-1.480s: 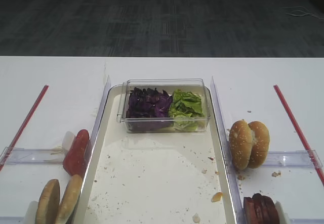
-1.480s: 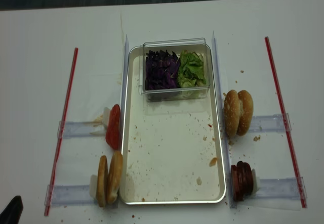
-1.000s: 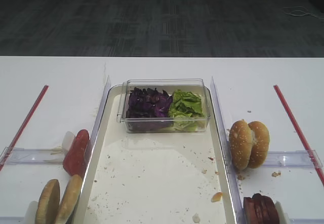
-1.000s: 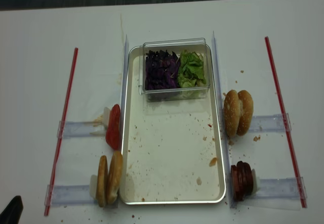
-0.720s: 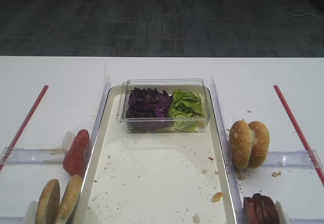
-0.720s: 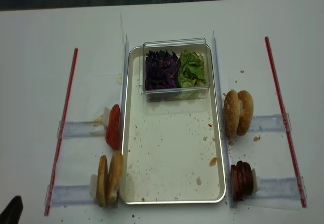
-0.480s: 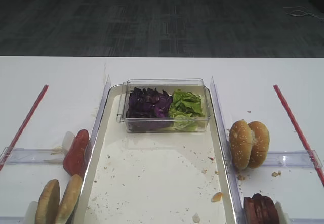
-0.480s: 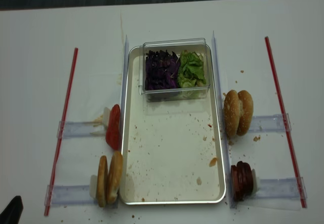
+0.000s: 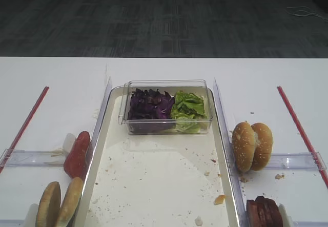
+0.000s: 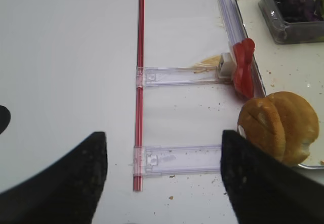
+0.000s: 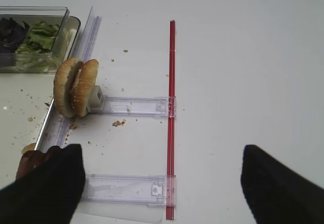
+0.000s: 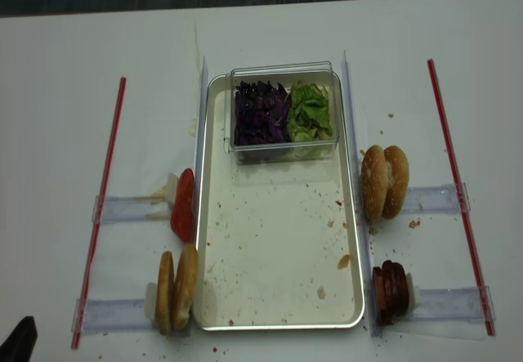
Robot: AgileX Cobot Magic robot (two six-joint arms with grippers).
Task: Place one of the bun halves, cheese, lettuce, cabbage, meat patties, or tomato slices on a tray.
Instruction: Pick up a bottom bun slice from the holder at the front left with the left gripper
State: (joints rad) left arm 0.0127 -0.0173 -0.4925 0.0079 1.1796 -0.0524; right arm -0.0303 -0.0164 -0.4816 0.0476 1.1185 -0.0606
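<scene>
The left hand [image 10: 164, 181] hangs released and empty — the bun halves [image 10: 278, 127] stand on edge just right of it, nearer than the right hand.

- Tray [image 12: 214, 215]: one, crumb-speckled.
- Clear plastic box [image 12: 283, 154]: one, on the tray's far end.
- Cabbage [image 12: 261, 113]: one pile, in the box.
- Lettuce [image 12: 310, 111]: one pile, in the box.
- Plain bun halves [image 12: 176, 287]: two, on edge.
- Sesame bun halves [image 12: 384, 181]: two, on edge.
- Meat patties [image 12: 391, 290]: one stack; count unclear.
- Tomato slices [image 12: 184, 205]: one group; count unclear.
- Red strips [image 12: 101, 200]: two.
</scene>
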